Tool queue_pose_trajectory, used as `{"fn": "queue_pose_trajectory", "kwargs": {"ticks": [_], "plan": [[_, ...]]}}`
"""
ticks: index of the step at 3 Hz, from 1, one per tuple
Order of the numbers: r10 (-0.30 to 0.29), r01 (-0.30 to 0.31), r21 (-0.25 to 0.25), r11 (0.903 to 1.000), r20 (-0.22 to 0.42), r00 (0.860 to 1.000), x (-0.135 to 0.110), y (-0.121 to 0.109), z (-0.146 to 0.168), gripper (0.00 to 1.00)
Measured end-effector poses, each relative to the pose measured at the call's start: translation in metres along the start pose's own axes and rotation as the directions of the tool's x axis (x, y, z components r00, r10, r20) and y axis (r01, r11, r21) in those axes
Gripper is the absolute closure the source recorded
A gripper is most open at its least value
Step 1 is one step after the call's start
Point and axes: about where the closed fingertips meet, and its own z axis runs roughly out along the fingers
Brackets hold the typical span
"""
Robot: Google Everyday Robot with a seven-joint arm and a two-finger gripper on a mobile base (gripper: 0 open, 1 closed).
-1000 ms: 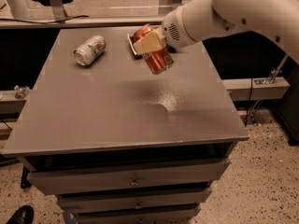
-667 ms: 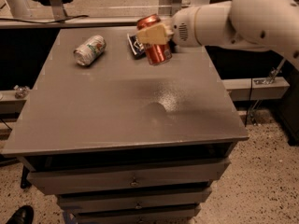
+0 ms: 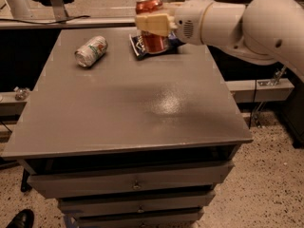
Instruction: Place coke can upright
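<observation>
The red coke can [image 3: 153,41] with a silver top is held nearly upright in the air above the far edge of the grey table [image 3: 128,103]. My gripper [image 3: 151,23] is shut on the coke can around its middle, reaching in from the right on a white arm [image 3: 237,20]. The can's lower end hangs just over a dark blue chip bag [image 3: 137,45].
A silver-white can [image 3: 91,51] with red-green marks lies on its side at the far left of the table. Drawers [image 3: 133,182] sit under the table front. A shoe [image 3: 19,219] shows at the bottom left on the floor.
The arm has carried the coke can straight up, and the can has turned from tilted to nearly upright.
</observation>
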Motion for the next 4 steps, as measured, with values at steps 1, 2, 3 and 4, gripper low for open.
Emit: {"fn": "queue_pose_trajectory", "kwargs": {"ticks": [1, 2, 3, 4], "plan": [[-0.025, 0.025, -0.021, 0.9995, 0.002, 1.0, 0.0, 0.003, -0.001, 1.0], [-0.071, 0.07, -0.075, 0.9947, -0.005, 0.997, 0.014, 0.002, 0.0, 1.0], [-0.074, 0.077, -0.102, 0.9918, 0.035, 0.997, 0.035, -0.002, -0.004, 1.0], [-0.068, 0.077, -0.109, 0.991, 0.085, 0.994, 0.056, -0.005, -0.007, 1.0]]}}
